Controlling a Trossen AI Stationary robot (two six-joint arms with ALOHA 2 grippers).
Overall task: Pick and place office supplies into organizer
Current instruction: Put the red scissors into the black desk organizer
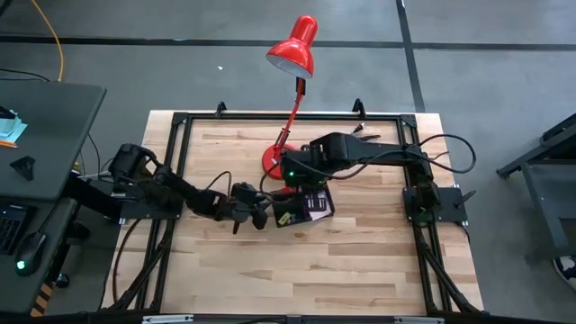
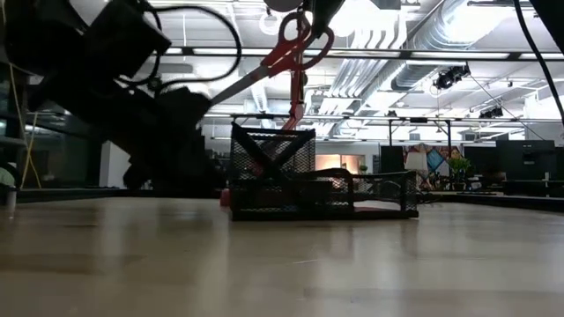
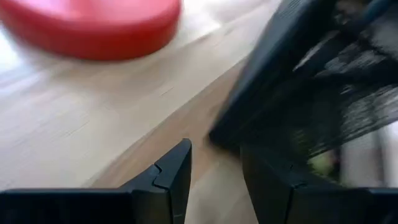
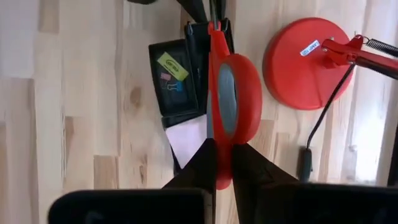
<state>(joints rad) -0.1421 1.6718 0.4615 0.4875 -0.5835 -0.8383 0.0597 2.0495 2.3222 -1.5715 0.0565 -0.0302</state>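
The scissors (image 4: 225, 106) are pinched by the right tool (image 4: 222, 163) above the organizer (image 2: 317, 180), whose corner is close to the left tool (image 3: 214, 180). If released off-centre, the blades could be caught on the mesh rim and the organizer tipped.

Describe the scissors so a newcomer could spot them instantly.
Start at the red desk lamp at the table's far edge; just in front of its round base sits the black mesh organizer. Directly above it, the right gripper holds the scissors by their red loop handles, blades pointing down: the only red thing hanging in the air.
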